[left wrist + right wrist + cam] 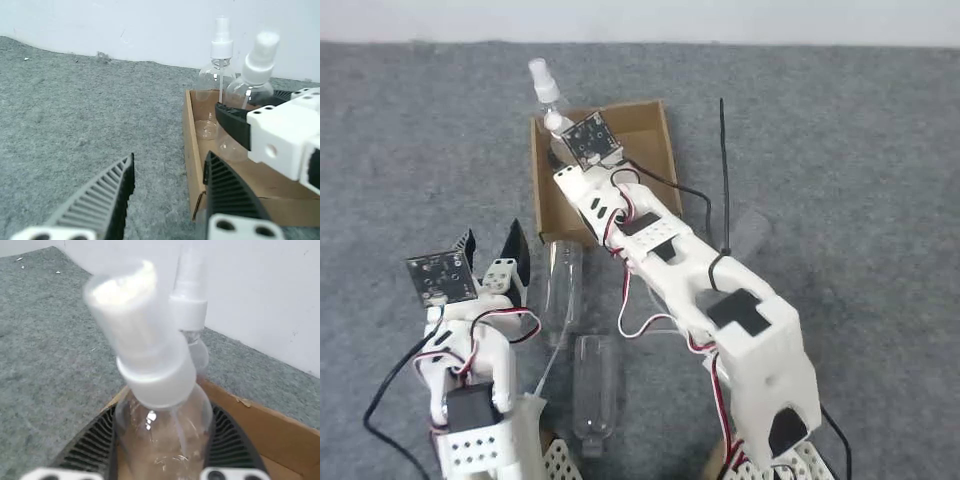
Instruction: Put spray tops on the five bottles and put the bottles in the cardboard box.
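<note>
Our right gripper [165, 450] is pinching a tilted capped bottle [160, 390] at the cardboard box's [655, 150] far-left corner, beside a second capped bottle [220, 70]. Our left gripper [492, 245] is spread wide with nothing in it, over open table [840, 150] just off the box's near-left corner.

No lettering, label, brand, number or sign can be read on any bottle [563, 285] or on the cardboard box [642, 150].
</note>
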Motion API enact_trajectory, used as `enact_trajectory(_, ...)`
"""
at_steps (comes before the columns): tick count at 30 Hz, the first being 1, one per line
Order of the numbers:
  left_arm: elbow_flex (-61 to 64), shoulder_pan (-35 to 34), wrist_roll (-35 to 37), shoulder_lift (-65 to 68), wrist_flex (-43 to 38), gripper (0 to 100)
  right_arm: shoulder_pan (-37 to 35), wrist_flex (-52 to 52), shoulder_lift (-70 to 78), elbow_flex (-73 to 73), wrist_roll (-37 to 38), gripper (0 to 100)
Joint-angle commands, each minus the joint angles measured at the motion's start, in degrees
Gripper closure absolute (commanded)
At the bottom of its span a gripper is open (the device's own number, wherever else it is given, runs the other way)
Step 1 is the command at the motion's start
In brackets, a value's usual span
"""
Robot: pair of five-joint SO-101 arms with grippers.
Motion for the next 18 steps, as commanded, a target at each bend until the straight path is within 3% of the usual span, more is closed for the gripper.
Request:
enact_trajectory(1, -0.57, -0.18, -0.18, -1.14, -2.02, 79, -0.66, -1.45, 0.75, -6.51, -0.70, 90.7)
enact_trajectory(6, -0.57, -0.18, -0.18, -1.14, -2.02, 79, -0.66, -1.63, 4.53, -10.11, -0.97, 90.7)
enact_trajectory(11, -0.57, -0.18, -0.18, -1.14, -2.11, 79, -0.66, -1.71, 5.67, -11.34, -8.53, 90.5)
enact_trajectory(18, -0.57, -0.18, -0.18, -1.14, -2.11, 79, -0.75, -1.89, 6.02, -11.60, -9.23, 90.3)
